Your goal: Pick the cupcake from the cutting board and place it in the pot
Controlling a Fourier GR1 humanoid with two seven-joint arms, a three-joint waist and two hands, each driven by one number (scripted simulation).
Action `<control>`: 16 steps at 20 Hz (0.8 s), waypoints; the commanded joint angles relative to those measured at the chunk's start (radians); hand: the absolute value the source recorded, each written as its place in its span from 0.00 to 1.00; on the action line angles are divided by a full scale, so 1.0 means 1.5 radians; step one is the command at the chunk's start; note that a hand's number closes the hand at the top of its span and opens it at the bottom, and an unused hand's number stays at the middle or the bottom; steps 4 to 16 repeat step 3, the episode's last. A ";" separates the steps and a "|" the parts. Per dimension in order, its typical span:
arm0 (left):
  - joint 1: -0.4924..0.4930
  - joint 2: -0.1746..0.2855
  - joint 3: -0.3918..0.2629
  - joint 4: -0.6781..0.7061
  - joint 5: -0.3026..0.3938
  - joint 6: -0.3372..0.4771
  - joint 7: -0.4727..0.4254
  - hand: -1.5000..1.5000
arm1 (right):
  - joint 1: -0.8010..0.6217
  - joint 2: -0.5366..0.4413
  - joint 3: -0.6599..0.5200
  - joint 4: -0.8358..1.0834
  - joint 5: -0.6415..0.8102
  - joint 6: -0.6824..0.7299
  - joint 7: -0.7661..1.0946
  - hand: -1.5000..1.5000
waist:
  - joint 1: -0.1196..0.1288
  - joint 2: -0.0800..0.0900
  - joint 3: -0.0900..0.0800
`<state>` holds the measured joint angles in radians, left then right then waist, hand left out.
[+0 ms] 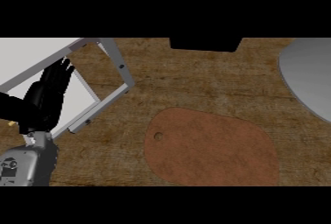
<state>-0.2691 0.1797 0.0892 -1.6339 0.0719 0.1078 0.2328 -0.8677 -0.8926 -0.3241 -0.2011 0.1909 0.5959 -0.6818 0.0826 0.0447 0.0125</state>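
Observation:
The brown, rounded cutting board (213, 151) lies flat on the wooden counter at the lower middle, with a small hole near its left edge. No cupcake shows on it or anywhere else. A smooth grey rounded shape (309, 76), cut off by the right edge, may be the pot; I cannot tell for sure. My left hand (48, 94) rests at the far left with its fingers straight and pointing up, holding nothing and well apart from the board. My right hand is out of view.
A light grey frame (119, 65) around a white surface fills the upper left corner, partly behind my left hand. A black block (205, 43) sits at the top middle edge. Wooden counter (200, 87) lies between frame, board and grey shape.

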 commanded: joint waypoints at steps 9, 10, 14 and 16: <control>-0.002 -0.004 -0.007 0.003 0.000 -0.002 0.007 0.50 | 0.027 -0.003 0.000 -0.005 -0.008 0.094 -0.077 0.00 | 0.001 0.005 0.003; -0.002 -0.004 -0.007 0.003 0.000 -0.002 0.007 0.50 | 0.027 -0.003 0.000 -0.005 -0.008 0.094 -0.077 0.00 | 0.001 0.005 0.003; -0.002 -0.004 -0.007 0.003 0.000 -0.002 0.007 0.50 | 0.027 -0.003 0.000 -0.005 -0.008 0.094 -0.077 0.00 | 0.001 0.005 0.003; -0.002 -0.004 -0.007 0.003 0.000 -0.002 0.007 0.50 | 0.027 -0.003 0.000 -0.005 -0.008 0.094 -0.077 0.00 | 0.001 0.005 0.003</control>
